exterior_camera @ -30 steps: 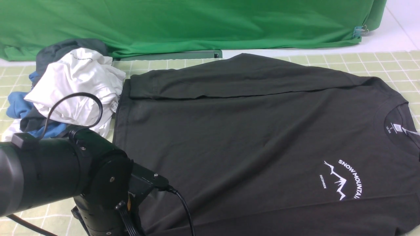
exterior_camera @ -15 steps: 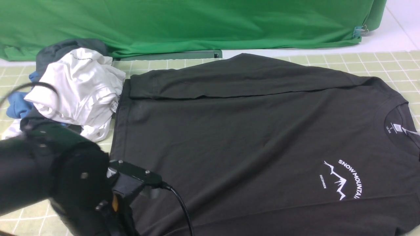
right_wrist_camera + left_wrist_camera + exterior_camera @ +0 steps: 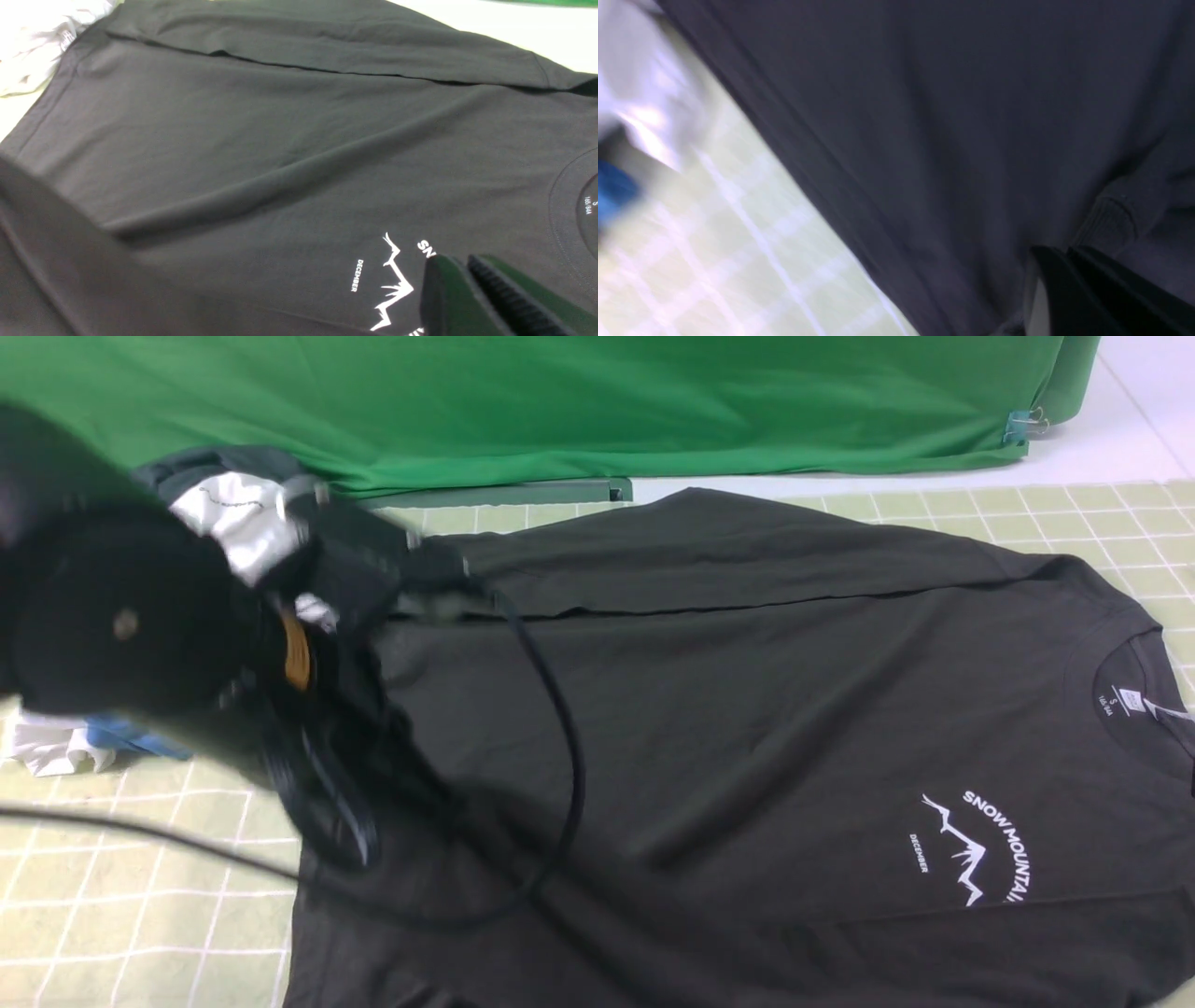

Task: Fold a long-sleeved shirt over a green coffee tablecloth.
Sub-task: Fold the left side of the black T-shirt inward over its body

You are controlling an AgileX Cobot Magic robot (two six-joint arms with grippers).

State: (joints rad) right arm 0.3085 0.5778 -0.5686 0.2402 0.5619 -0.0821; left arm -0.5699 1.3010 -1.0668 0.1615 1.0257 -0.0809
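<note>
The black long-sleeved shirt point(image 3: 747, 709) is laid out on the green checked tablecloth point(image 3: 140, 915) covering the tabletop, with the collar point(image 3: 1134, 686) to the right and the far sleeve point(image 3: 709, 555) folded across the body. The left tool point(image 3: 1057, 255) is seen closed on shirt fabric beside a cuff point(image 3: 1108, 219). The right tool point(image 3: 455, 263) is held out of the front view, its jaws almost together with nothing between them.

Staged robot test bench, not a home: plain green backdrop point(image 3: 597, 401), held by a binder clip point(image 3: 1027, 427), behind the gridded tablecloth point(image 3: 140, 896); cabled robot arm point(image 3: 121, 616) above that tablecloth.
</note>
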